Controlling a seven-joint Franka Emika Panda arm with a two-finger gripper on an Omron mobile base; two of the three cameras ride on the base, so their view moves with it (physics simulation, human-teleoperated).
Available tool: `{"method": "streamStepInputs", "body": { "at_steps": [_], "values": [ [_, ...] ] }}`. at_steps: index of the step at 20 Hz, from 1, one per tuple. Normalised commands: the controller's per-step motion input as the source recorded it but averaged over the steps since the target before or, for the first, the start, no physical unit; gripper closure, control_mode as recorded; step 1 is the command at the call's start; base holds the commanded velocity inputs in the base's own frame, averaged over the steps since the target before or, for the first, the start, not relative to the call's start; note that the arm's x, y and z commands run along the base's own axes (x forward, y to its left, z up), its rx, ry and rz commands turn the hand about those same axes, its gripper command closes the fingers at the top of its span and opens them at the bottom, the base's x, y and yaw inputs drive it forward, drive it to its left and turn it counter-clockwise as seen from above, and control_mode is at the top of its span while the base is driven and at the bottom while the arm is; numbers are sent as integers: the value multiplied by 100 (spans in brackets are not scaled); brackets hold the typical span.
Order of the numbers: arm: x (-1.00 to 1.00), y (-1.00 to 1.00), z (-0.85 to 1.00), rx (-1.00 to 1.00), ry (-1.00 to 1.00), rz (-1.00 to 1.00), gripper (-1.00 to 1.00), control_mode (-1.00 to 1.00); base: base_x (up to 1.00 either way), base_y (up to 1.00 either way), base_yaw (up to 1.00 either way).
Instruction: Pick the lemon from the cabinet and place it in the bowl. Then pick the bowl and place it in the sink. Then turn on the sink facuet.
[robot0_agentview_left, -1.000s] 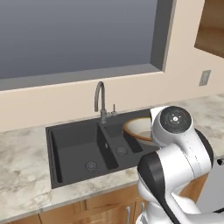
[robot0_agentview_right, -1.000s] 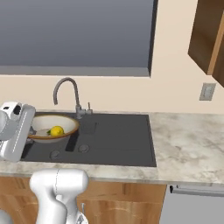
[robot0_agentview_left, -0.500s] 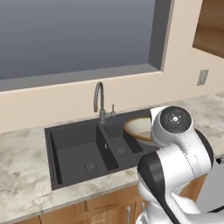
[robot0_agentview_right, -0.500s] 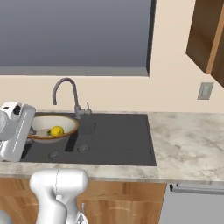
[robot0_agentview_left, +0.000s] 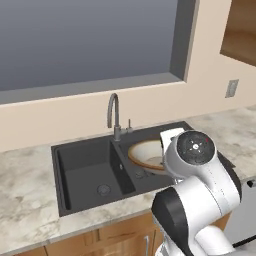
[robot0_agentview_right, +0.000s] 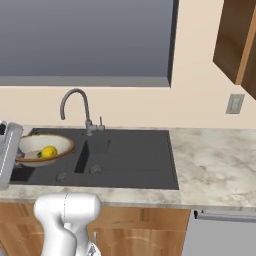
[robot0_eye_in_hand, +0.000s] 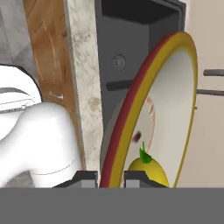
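Note:
The bowl (robot0_agentview_left: 141, 151), cream inside with a brown rim, hangs just over the right basin of the dark sink (robot0_agentview_left: 88, 167), at the left of the sink (robot0_agentview_right: 131, 156) in the right base view. The yellow lemon (robot0_agentview_right: 49, 151) lies inside the bowl (robot0_agentview_right: 59, 142). In the hand view my gripper (robot0_eye_in_hand: 110, 177) is shut on the rim of the bowl (robot0_eye_in_hand: 177, 98), one finger on each side, with the lemon (robot0_eye_in_hand: 148, 171) close by the tips. The gooseneck faucet (robot0_agentview_left: 114, 114) stands behind the basins, its spout (robot0_agentview_right: 74, 106) arching left of the bowl's far edge.
The wood cabinet (robot0_agentview_right: 235, 41) hangs open at the upper right. Marble counter (robot0_agentview_right: 215, 165) runs right of the sink, with a wall outlet (robot0_agentview_right: 233, 103) above it. A window sill (robot0_agentview_left: 95, 86) runs behind the faucet. My own white arm (robot0_agentview_left: 197, 200) hides the bowl's right side in the left base view.

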Motion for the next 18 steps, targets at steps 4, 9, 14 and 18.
{"method": "streamStepInputs", "body": {
  "at_steps": [4, 9, 14, 18],
  "values": [
    [-8, 100, -6, 0, 7, 12, 100, -100, 0, 0, 0],
    [46, 100, -13, 0, 5, 1, 100, -100, 0, 0, 0],
    [83, 57, -26, 0, 8, -1, 100, -100, 0, 0, 0],
    [76, 44, -48, 0, 5, -1, 100, -100, 0, 0, 0]
  ]
}}
